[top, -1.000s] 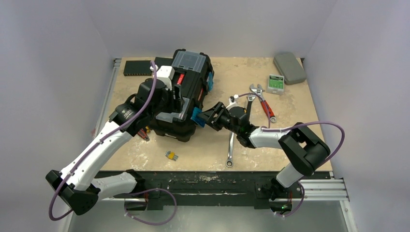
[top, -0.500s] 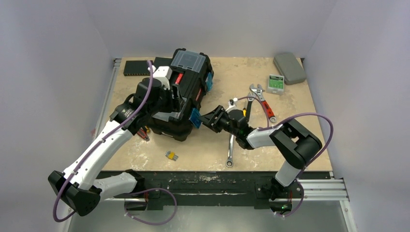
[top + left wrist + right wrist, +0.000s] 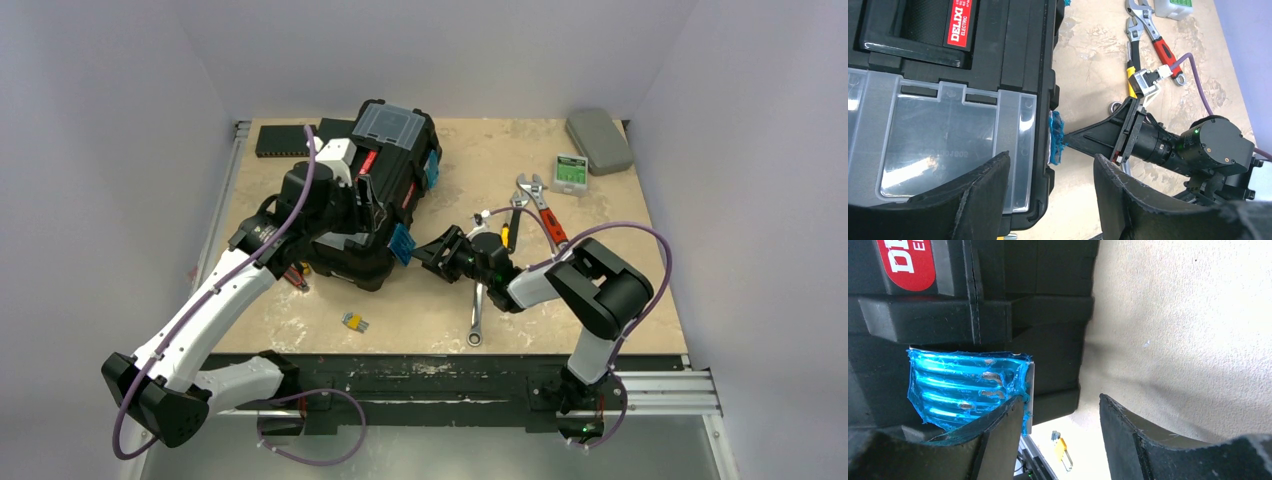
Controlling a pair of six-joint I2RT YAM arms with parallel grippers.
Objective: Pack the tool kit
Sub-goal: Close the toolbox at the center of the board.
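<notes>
Top external view: the toolbox (image 3: 385, 185) sits left of centre on the table (image 3: 420, 310). The left gripper (image 3: 1050, 159) hovers spread over its clear lid (image 3: 943, 145). The right gripper (image 3: 1062, 402), also spread, touches the blue latch (image 3: 963, 385).

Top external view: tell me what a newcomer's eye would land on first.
The big black toolbox dominates the far left of the table, with the left gripper open above its near end. Next comes the bright blue latch on the toolbox's right side, where the right gripper, jaws open, has one finger right by it. A red-handled wrench lies loose further right.
</notes>
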